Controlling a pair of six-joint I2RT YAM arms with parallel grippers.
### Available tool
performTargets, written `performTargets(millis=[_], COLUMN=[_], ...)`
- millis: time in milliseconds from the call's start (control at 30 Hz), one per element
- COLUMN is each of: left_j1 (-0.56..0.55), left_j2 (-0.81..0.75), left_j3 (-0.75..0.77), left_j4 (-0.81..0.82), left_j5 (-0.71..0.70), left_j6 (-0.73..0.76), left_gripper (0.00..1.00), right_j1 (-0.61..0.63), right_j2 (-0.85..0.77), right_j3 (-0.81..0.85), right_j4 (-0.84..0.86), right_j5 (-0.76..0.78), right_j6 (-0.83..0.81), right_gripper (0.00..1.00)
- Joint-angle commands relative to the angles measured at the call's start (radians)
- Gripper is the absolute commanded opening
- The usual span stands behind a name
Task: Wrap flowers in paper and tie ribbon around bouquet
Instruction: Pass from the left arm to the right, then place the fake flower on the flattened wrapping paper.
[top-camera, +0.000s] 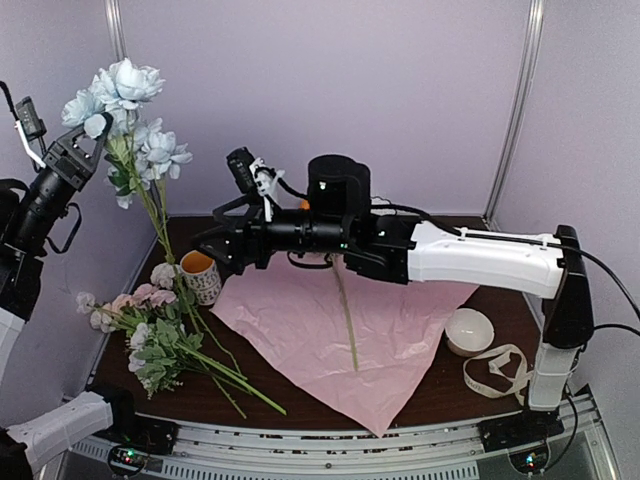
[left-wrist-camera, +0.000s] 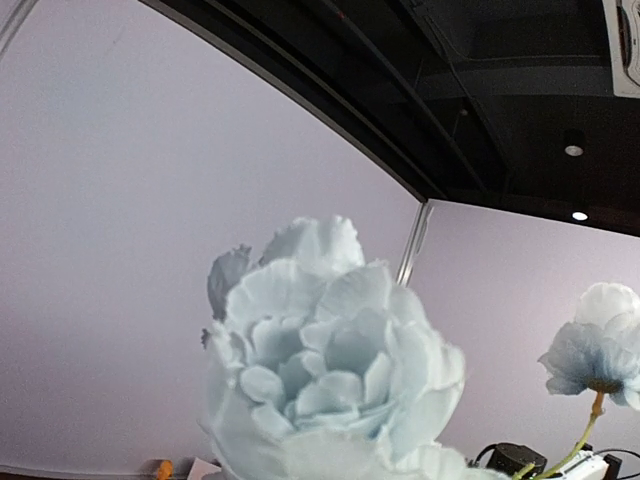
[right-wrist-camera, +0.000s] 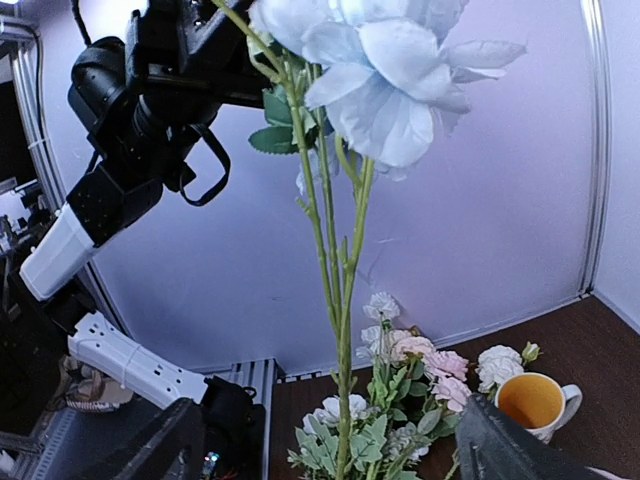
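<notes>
Flowers (top-camera: 120, 90): one pale blue-white spray is held in the air at the left, well above the surface (top-camera: 450, 395). Its long axis is near upright, blooms up, with the stems slanting down and rightward toward the mug (top-camera: 200, 278). I cannot tell where the lower end stops.

Left gripper (top-camera: 88, 140): closed on the stems just under the blooms. Judged: it holds them high so the stems hang free for a second hold.

Right gripper (top-camera: 210, 250): spread wide, fingers still short of the lower stems, holding nothing.

Second bunch (top-camera: 155, 335): pink and white, lying on the surface beside the mug, heads left, stems pointing near-right.

Paper (top-camera: 400, 330): flat, pink face up, with one loose stem (top-camera: 347, 320) lying along it. The ribbon (top-camera: 495, 372) is at the far right by the bowl (top-camera: 468, 330).
</notes>
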Motion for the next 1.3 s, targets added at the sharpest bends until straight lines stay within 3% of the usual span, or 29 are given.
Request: performTargets(millis=[0, 133, 267, 367, 467, 600, 700, 767, 800, 867, 900, 933, 1033, 1167, 1267], left_j1=[-0.121, -0.179, -0.211, -0.234, -0.236, -0.239, -0.239, -0.239, -0.239, -0.238, -0.237, -0.238, -0.236, -0.223, -0.169], left_j2=[0.082, 0.129, 0.172, 0.202, 0.206, 0.210, 0.219, 0.219, 0.218, 0.232, 0.250, 0.277, 0.351, 0.391, 0.409], left_j3=[0.057, 0.075, 0.096, 0.110, 0.110, 0.100, 0.101, 0.109, 0.124, 0.181, 0.215, 0.253, 0.279, 0.187, 0.125], left_j4=[0.044, 0.061, 0.080, 0.089, 0.089, 0.084, 0.074, 0.026, -0.034, -0.220, -0.336, -0.490, -0.662, -0.722, -0.754], left_j5=[-0.050, -0.068, -0.074, -0.073, -0.081, -0.117, -0.124, -0.172, -0.219, -0.372, -0.460, -0.556, -0.719, -0.763, -0.760], left_j6=[0.042, 0.070, 0.074, 0.071, 0.077, 0.083, 0.080, 0.105, 0.128, 0.176, 0.201, 0.225, 0.281, 0.276, 0.226], left_gripper=[0.00, 0.00, 0.00, 0.00, 0.00, 0.00, 0.00, 0.00, 0.08, 0.56, 0.72, 0.82, 0.93, 0.93, 0.93], right_j1=[0.021, 0.026, 0.027, 0.027, 0.020, 0.017, 0.005, -0.015, -0.032, -0.078, -0.101, -0.130, -0.224, -0.339, -0.394], right_j2=[0.102, 0.131, 0.163, 0.187, 0.188, 0.176, 0.167, 0.149, 0.134, 0.087, 0.055, 0.020, -0.072, -0.085, -0.052], right_j3=[0.105, 0.117, 0.127, 0.137, 0.132, 0.114, 0.110, 0.091, 0.075, 0.017, -0.018, -0.056, -0.169, -0.155, -0.163], right_j4=[0.005, -0.003, -0.003, -0.006, 0.003, 0.037, 0.027, 0.027, 0.027, 0.011, -0.013, -0.037, -0.136, -0.524, -0.685], right_j5=[0.049, 0.111, 0.149, 0.154, 0.163, 0.168, 0.183, 0.169, 0.158, 0.147, 0.152, 0.156, 0.156, 0.173, 0.225], right_j6=[0.007, 0.007, 0.011, 0.017, 0.045, 0.060, 0.093, 0.143, 0.179, 0.246, 0.271, 0.293, 0.331, 0.252, 0.206], right_gripper=[0.94, 0.93, 0.83, 0.66, 0.37, 0.24, 0.00, 0.00, 0.00, 0.00, 0.00, 0.00, 0.00, 0.00, 0.00])
